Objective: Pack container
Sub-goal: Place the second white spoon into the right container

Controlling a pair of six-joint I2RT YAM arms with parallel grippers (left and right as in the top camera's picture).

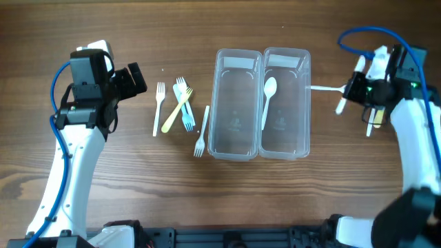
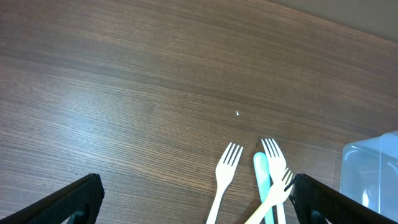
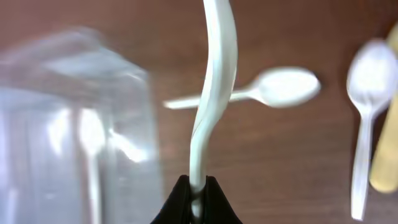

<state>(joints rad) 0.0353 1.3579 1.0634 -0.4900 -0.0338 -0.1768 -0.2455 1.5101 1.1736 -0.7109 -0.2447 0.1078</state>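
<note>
Packing barely begun: container mid-desk holds one spoon in its right trough. Right pincer clamps a white utensil. Left pincer is open and empty, near loose forks. Unpacked spoons lie at right.

Overhead faces straight down on the brown wooden tabletop; both close wrist views share the clear plastic container.

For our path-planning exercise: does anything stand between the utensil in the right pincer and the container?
Only a white spoon, flat on the table between right pincer and container; the held utensil should pass above it.
</note>
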